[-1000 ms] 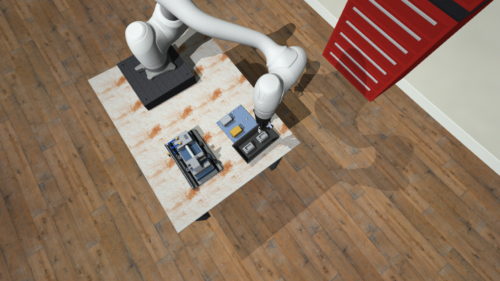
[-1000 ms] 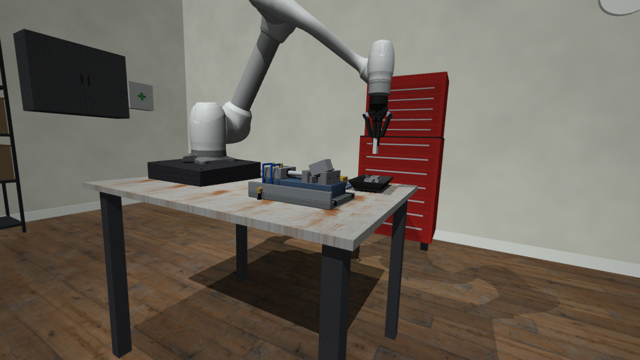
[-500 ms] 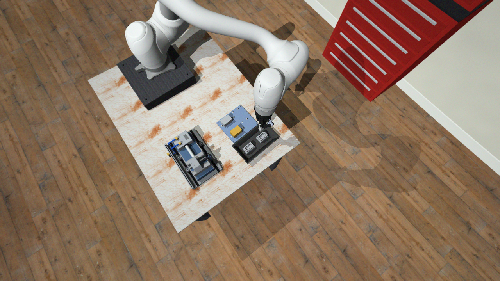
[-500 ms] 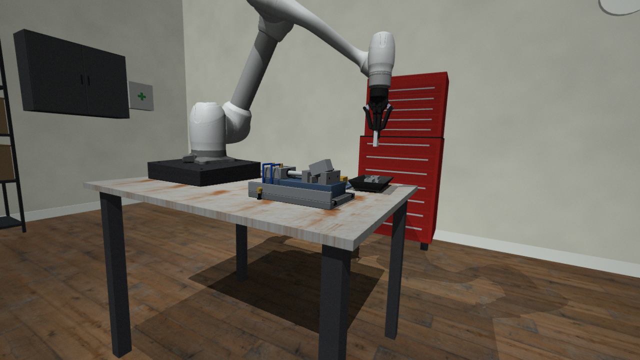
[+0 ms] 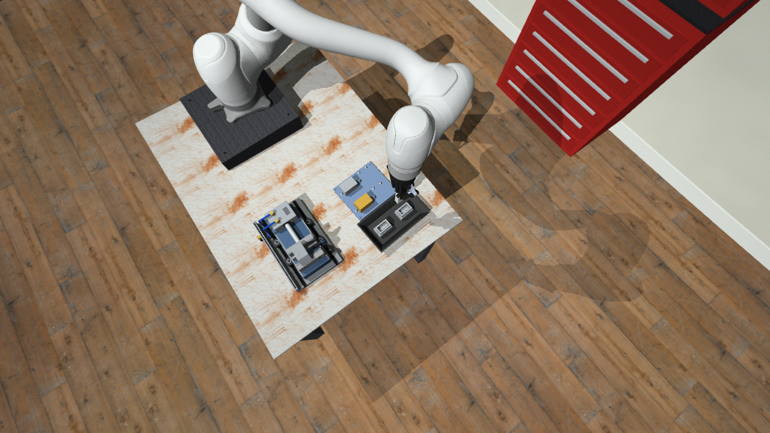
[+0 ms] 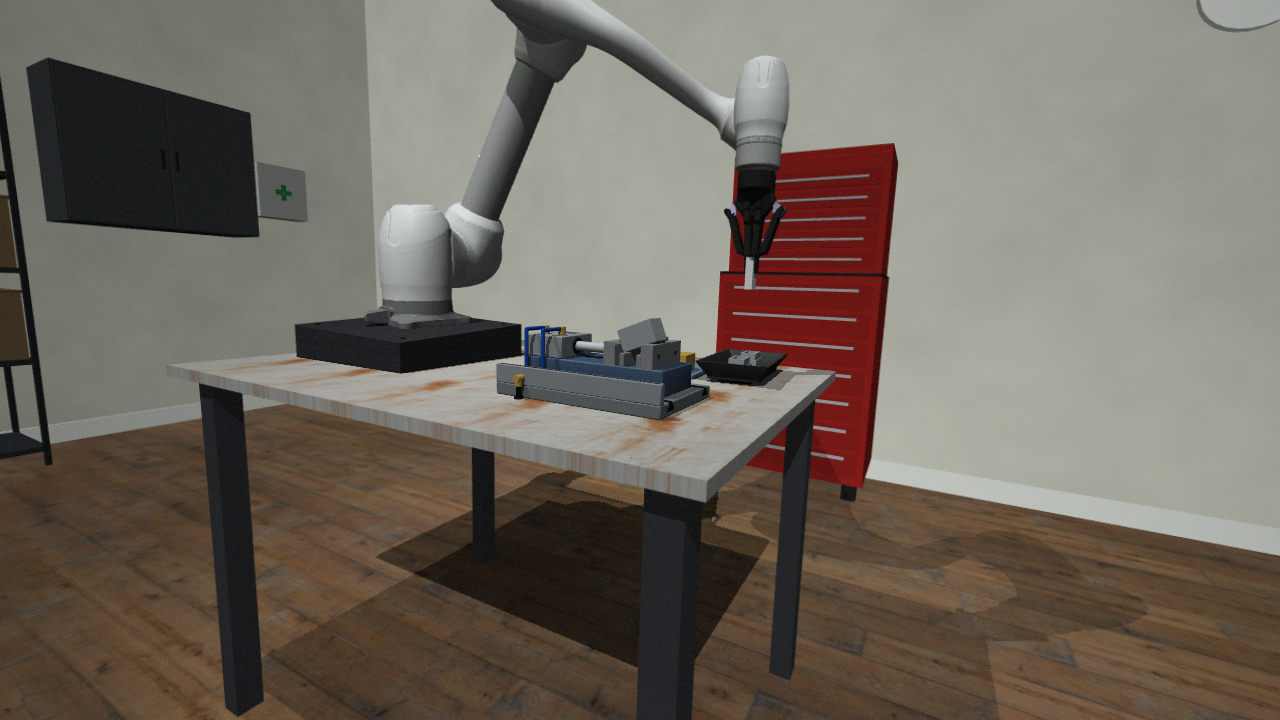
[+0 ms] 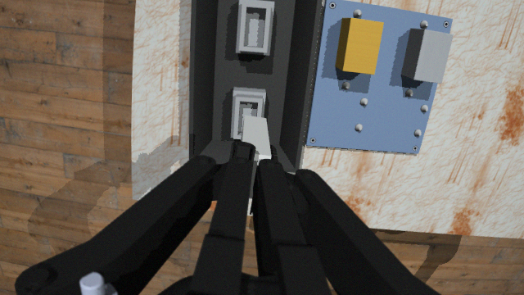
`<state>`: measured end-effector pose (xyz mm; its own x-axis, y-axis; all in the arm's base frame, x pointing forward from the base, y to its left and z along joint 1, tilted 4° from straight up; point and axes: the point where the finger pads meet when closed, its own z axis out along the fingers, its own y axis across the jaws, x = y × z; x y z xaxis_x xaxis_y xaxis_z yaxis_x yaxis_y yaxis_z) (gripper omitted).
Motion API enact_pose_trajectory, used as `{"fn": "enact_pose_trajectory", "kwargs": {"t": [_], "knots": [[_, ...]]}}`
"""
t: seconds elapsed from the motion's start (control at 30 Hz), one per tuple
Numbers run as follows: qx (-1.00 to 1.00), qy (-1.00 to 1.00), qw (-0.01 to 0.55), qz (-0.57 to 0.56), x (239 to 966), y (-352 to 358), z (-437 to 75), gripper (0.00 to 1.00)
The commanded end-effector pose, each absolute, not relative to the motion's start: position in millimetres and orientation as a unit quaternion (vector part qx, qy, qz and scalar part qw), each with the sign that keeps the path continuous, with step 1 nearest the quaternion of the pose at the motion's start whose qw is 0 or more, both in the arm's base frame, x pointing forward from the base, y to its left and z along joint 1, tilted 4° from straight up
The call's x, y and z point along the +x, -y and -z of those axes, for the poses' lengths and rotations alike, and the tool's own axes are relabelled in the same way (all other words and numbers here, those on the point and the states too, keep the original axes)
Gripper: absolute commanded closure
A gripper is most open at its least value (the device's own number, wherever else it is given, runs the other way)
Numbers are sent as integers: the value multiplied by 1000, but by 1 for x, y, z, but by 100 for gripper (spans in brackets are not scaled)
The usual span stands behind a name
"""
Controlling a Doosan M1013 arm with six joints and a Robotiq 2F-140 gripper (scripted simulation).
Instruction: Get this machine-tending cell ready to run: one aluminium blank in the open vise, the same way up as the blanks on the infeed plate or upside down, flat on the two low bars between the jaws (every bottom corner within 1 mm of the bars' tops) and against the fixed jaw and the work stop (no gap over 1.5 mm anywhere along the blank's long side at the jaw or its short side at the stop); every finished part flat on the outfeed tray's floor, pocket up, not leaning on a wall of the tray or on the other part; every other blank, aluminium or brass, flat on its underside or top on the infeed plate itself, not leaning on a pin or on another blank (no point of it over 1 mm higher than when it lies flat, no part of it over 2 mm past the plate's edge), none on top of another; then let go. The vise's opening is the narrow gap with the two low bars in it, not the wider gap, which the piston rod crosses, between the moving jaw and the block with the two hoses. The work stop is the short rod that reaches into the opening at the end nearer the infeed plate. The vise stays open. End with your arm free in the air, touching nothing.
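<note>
My gripper (image 5: pixel 399 196) (image 6: pixel 750 277) (image 7: pixel 252 133) is fully closed, its pale tips together, with nothing held. It hangs above the right end of the black outfeed tray (image 5: pixel 371 237) (image 6: pixel 742 373) (image 7: pixel 300 53), clear of the parts below.

The tray sits at the right of the worktop (image 5: pixel 252 177) (image 6: pixel 429 394) (image 7: pixel 483 172), and two grey finished parts lie in it, pocket up and apart. The left part (image 5: pixel 382 227) (image 7: pixel 255 29) is in full view in the top view; the right part (image 5: pixel 404 210) (image 7: pixel 249 96) is partly hidden by my tips in the wrist view. Both look flat.

On the far side of the tray is the blue infeed plate (image 5: pixel 377 185) (image 7: pixel 389 123). A brass blank (image 5: pixel 363 202) (image 6: pixel 687 359) (image 7: pixel 362 46) and, left of it and farther off, an aluminium blank (image 5: pixel 349 185) (image 7: pixel 434 55) rest there, apart from each other and seemingly flat.

Left of these is the vise (image 5: pixel 282 207) (image 6: pixel 581 385). Another aluminium block (image 5: pixel 297 252) (image 6: pixel 642 334) sits tilted up at its jaws, rising above them, not flat in the opening. I cannot tell exactly what it touches.
</note>
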<state>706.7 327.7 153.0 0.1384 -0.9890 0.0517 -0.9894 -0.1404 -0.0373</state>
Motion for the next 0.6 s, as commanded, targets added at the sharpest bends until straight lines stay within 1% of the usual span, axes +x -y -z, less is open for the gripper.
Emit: {"fn": "enact_pose_trajectory", "kwargs": {"t": [0.0, 0.3, 0.37, 0.4, 0.57], "knots": [[756, 654, 3, -32, 712, -286, -155, 100], [756, 654, 3, -31, 716, -211, -159, 100], [756, 654, 3, -31, 716, -211, -159, 100], [756, 654, 3, -31, 715, -187, -160, 100], [756, 654, 3, -31, 712, -149, -162, 100]]}}
